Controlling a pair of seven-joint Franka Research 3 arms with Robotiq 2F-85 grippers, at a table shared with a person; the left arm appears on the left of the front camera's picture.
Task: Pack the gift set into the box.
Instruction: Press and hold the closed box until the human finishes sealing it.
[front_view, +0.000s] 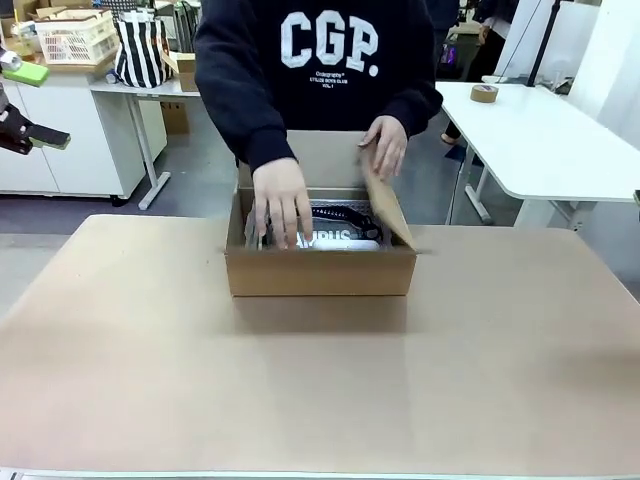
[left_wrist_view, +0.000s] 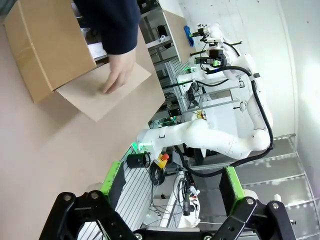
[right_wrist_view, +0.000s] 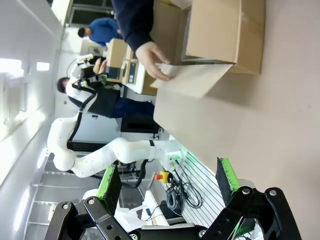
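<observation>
Brown cardboard box (front_view: 320, 272) sat on the bench (front_view: 120, 380), a person's hand (front_view: 283, 200) pressing the gift set (front_view: 338, 239) inside. Both our jaws gaped empty; we judged waiting at six o'clock safest.

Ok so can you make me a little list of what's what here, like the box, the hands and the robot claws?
box: brown cardboard, open, on the middle of the table
inside it: something dark with white letters
one hand: reaching into the box
other hand: on the raised side flap
left gripper: open, holding nothing, away from the box
right gripper: open, holding nothing, away from the box
</observation>
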